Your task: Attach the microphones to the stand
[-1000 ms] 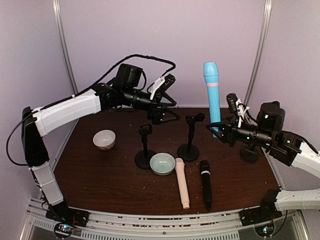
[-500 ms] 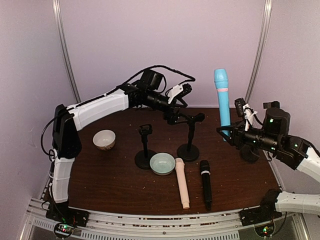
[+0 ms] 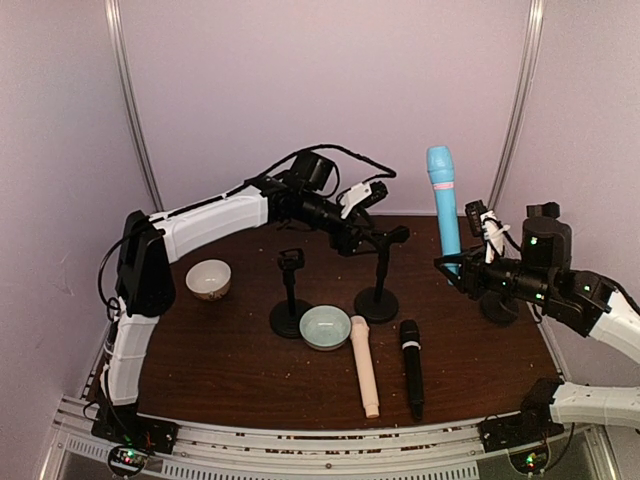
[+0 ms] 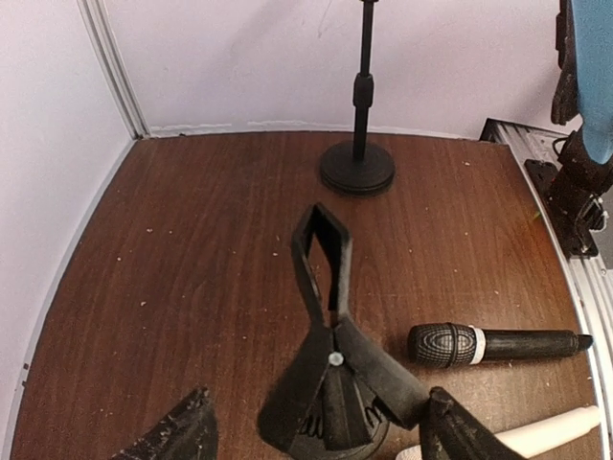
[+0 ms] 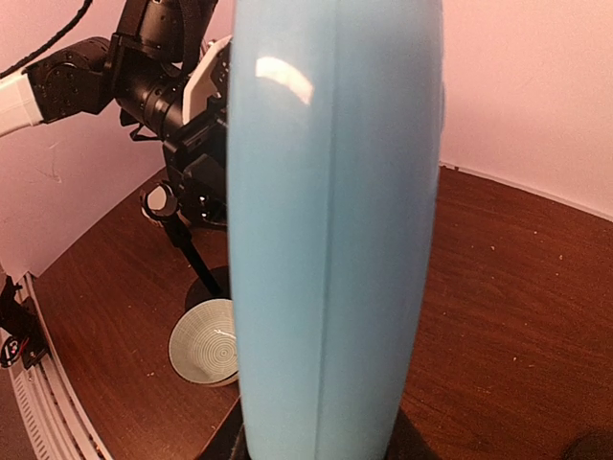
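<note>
Since a second ago my left arm has swung across toward 3 o'clock. My left hand (image 3: 365, 235) now straddles the clip (image 4: 324, 259) atop the middle stand (image 3: 379, 285), fingers apart on either side and gripping nothing. My right hand (image 3: 455, 265) is clamped on the lower end of the light blue microphone (image 3: 441, 200), upright at the stand's 3 o'clock. No microphone is mounted yet, I judge: the pink-beige microphone (image 3: 364, 365) and black microphone (image 3: 411, 368) lie on the counter (image 3: 200, 350) at 6 o'clock.
</note>
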Robot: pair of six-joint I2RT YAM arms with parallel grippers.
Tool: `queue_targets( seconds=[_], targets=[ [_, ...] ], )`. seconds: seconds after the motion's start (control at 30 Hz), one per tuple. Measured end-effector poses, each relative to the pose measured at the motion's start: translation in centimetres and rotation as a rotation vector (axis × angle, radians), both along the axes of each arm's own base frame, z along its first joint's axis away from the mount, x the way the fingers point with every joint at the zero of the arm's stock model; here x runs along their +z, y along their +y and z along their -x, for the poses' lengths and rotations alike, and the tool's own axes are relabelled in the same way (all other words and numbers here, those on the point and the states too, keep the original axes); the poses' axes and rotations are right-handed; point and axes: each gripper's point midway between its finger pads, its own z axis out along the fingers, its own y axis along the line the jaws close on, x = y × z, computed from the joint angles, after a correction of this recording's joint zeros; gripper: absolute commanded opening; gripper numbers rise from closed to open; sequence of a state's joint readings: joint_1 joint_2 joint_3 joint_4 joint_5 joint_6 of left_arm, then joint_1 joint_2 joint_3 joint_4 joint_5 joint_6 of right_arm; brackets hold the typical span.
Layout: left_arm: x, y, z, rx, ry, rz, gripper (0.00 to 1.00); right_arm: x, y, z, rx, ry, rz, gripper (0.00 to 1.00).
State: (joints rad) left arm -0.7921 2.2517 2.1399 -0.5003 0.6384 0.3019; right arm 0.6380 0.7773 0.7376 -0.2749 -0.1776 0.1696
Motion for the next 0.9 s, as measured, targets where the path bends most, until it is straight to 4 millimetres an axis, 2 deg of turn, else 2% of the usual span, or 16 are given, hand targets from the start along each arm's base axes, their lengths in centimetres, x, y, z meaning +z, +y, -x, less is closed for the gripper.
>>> queue_targets(
  seconds=[0.1,0.27,0.67,0.9],
  targets=[
    [-0.1,-0.1,-0.1,0.010,-0.011,-0.008,0.73,-0.1,0.0,-0.1,-0.002,0.002,0.001,0.01],
    [-0.3,-0.3,-0.2,0.027,-0.023,-0.021,0.83,-0.5,0.1,-0.3,-0.003,0.014,0.008,0.01],
    [-2.1,-1.0,-0.7,0.040,0.012,-0.036,0.78,-0.7,0.1,-0.5,-0.009,0.019,0.012,0.01],
    [-1.8,-1.4,-0.8,0.048,0.025,-0.024,0.81,-1.0,0.1,-0.8,-0.012,0.023,0.015,0.01]
  ],
)
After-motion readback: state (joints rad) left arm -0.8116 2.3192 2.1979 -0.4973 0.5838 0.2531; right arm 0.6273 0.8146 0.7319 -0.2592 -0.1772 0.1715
